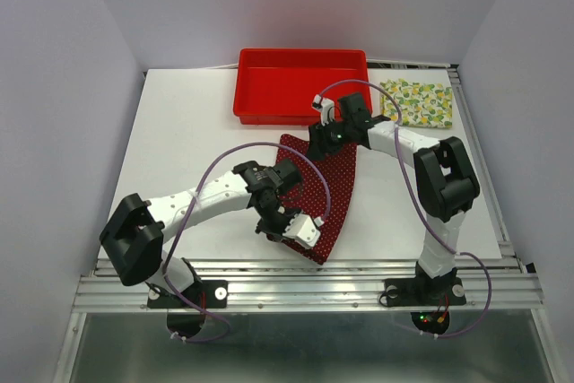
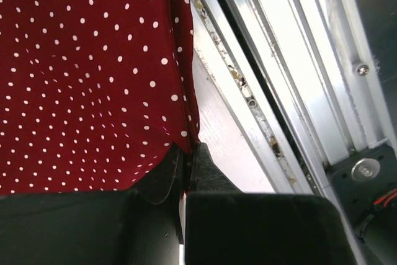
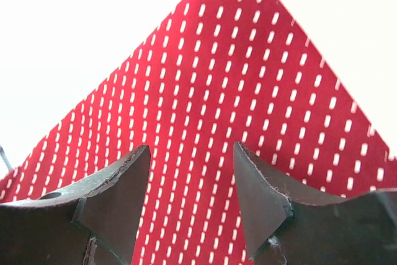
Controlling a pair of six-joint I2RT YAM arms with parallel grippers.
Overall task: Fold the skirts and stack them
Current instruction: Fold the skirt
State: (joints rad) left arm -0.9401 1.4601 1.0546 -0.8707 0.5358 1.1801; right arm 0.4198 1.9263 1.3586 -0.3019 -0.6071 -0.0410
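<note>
Dark red skirt (image 1: 341, 172): lies spread at the centre of the table (image 1: 197, 132), long axis running from 12 o'clock to 6 o'clock, its near hem close to the table's near edge.
Lemon skirt (image 1: 418, 103): lies as a flat, folded rectangle at 1 o'clock, well apart from the dark red skirt and just beside the red tray (image 1: 269, 114), which sits at 12 o'clock.
Left gripper (image 2: 189, 153): closed, pinching the hem of the dark red skirt at its 6 o'clock end.
Right gripper (image 3: 191, 147): jaws apart and holding nothing, hovering over the skirt's pointed corner at 12 o'clock.
Handling, judged: thin, light, limp cloth. It offers no stiffness, sags between hold points and drags on the table surface. Not fragile.
Hold points, judged: take corners or the hem, pinching the full layer. A mid-panel pinch bunches the cloth.
Risk, judged: a one-ended lift lets the free end trail and crease.
</note>
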